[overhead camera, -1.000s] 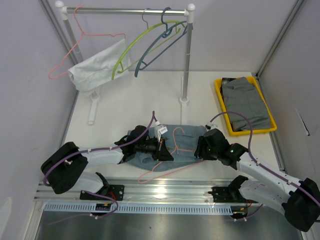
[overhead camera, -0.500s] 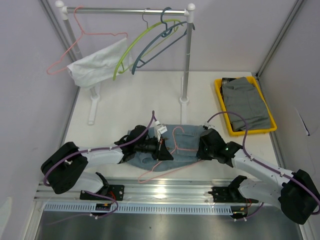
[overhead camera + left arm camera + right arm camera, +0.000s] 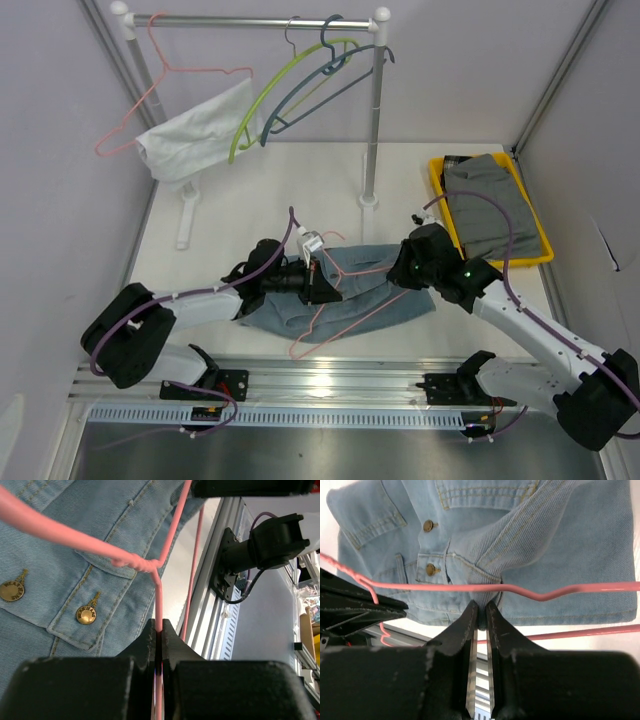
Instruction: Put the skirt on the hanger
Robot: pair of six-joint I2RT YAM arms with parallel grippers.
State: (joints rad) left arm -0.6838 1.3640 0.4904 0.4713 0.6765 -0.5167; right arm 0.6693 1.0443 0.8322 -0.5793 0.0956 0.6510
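The pink wire hanger (image 3: pixel 159 600) is clamped by the left pincer (image 3: pixel 159 629) as an anchor; the denim skirt (image 3: pixel 560 545) is pinched by the right pincer (image 3: pixel 481 614) for threading.

Left end effector (image 3: pixel 159 630) pinched shut on pink hanger (image 3: pixel 75 537) wire, just below twist. Denim skirt (image 3: pixel 65 590) behind hanger, two brass buttons (image 3: pixel 86 614) showing.

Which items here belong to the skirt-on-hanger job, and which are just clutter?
In play: denim skirt; pink hanger; left pincer gripping it; right pincer pinching the skirt.
Lying about: rack; green hanger; blue hanger; spare pink hanger; white cloth; yellow tray; grey garment.
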